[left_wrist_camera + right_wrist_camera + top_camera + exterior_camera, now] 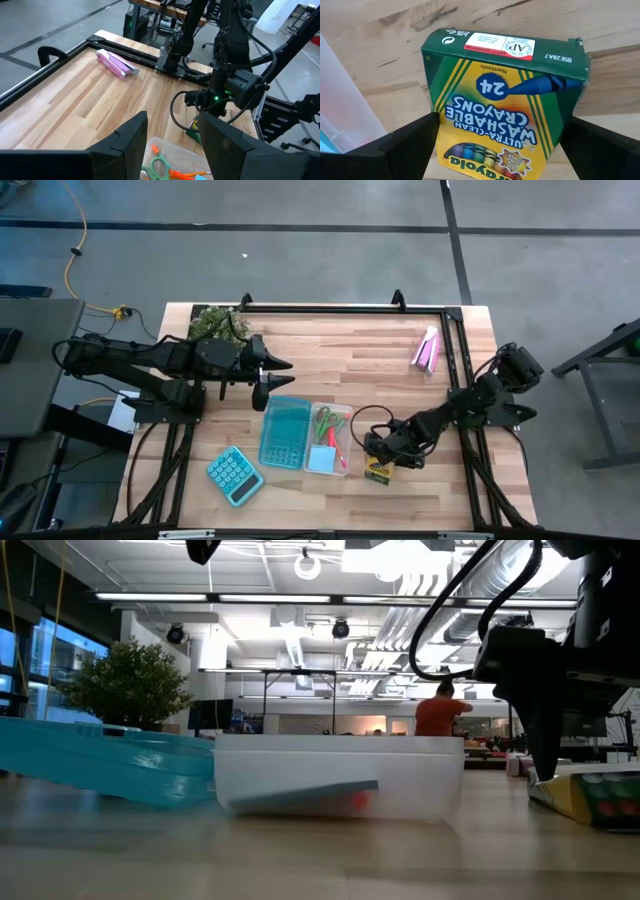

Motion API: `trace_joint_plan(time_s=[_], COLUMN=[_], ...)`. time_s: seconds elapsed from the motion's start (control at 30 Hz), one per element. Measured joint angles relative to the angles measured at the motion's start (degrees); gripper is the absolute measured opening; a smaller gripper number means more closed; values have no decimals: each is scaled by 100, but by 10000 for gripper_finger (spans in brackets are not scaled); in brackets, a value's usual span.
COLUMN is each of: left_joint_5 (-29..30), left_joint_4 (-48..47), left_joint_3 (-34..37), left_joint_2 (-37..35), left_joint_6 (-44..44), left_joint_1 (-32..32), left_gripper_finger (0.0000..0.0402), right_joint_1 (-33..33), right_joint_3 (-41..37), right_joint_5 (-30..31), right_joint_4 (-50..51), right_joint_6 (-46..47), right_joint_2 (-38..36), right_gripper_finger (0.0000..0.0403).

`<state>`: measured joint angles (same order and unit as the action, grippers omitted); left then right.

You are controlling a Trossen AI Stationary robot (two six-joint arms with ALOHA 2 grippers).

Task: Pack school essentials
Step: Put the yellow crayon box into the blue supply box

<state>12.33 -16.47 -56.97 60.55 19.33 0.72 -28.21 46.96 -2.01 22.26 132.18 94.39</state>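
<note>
Worktop point(330, 355): light wood planks, dark frame along its edges

Clear plastic bin point(332, 438): near the worktop's centre, toward 6 o'clock. Holds green-handled scissors point(327, 420), an orange-red marker point(331, 442) and a light-blue square note pad point(322, 459)

Teal lid point(284, 431): lies touching the bin's 9 o'clock side; in the low view it leans tilted against the bin wall

Crayon box point(502, 100): green and yellow, printed "24 Ultra-Clean Washable Crayons", lying on the worktop just beside the bin at its 3 o'clock side, outside it

Right gripper point(500, 137): down at the crayon box, fingers spread apart on either side of it, released, not pressing the box as far as the right wrist view shows

Left gripper point(268, 375): at 11 o'clock from the bin, raised above the worktop, fingers parted, carrying nothing

Teal calculator point(235, 476): white keys, at 7 o'clock from the bin, apart from it

Pink-and-purple stapler point(427, 348): at 2 o'clock, near the frame, well apart from the bin

Green plant point(213, 323): at the worktop's 11 o'clock corner

Person in an orange top point(438, 712): in the room behind, low view
</note>
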Motion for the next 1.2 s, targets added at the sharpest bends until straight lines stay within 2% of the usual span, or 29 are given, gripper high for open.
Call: trace_joint_plan(time_s=[0.4,0.63,0.77,1.07,1.2], left_joint_5=[12,26,27,27,27], left_joint_4=[0,2,2,4,4], left_joint_3=[0,0,0,0,0], left_joint_2=[0,0,0,-2,-2], left_joint_6=[0,0,0,-2,-2], left_joint_1=[0,1,-1,0,1], left_gripper_finger=[165,165,165,165,165], right_joint_1=[-9,-9,-5,15,15], right_joint_3=[-11,-17,-39,-40,-37], right_joint_5=[2,-39,84,493,454], right_joint_4=[-29,-34,-72,-50,107], right_joint_6=[-124,-171,-358,-500,-518], right_joint_2=[7,-5,-141,-692,-710], right_gripper_finger=[382,342,327,326,326])
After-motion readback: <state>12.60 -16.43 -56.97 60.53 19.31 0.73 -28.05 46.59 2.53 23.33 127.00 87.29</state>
